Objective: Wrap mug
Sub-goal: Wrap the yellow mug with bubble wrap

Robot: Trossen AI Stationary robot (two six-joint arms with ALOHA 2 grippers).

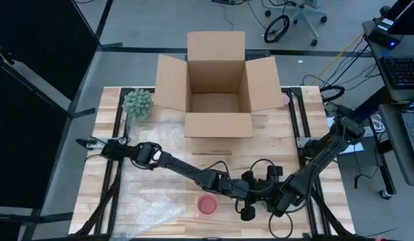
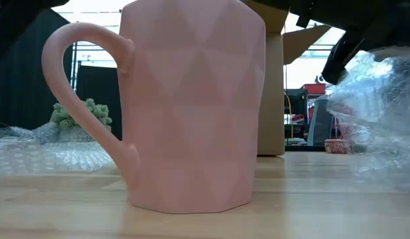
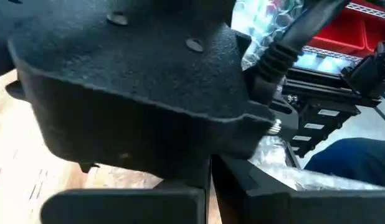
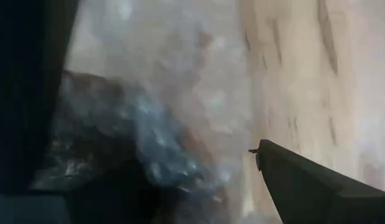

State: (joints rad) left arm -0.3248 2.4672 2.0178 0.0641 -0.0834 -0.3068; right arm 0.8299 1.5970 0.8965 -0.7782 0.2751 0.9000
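A pink faceted mug [image 1: 207,205] stands upright on its base near the table's front edge; it fills the low view [image 2: 192,106], handle to the left. Both grippers hang close together just right of it. My right gripper [image 4: 161,162] is open around bunched clear bubble wrap [image 4: 149,137], which the low view shows raised off the table [image 2: 374,93]. My left gripper [image 3: 211,199] looks shut, its fingers meeting, with the right arm's dark body right in front of it. Some wrap [image 3: 286,177] shows just past its fingertips. My right gripper has a crumpled bunch of the bubble wrap [image 4: 180,155] between its two fingers, several layers by the look of it. The wrap is lifted off the wood, slack and puffed. My left gripper is next to wrap, but I cannot tell whether it touches it.
An open cardboard box [image 1: 217,87] stands at the far middle, a small green plant [image 1: 137,102] at the far left. More bubble wrap [image 1: 147,201] lies flat on the table's near left. Dark rails [image 1: 297,120] run along both table sides.
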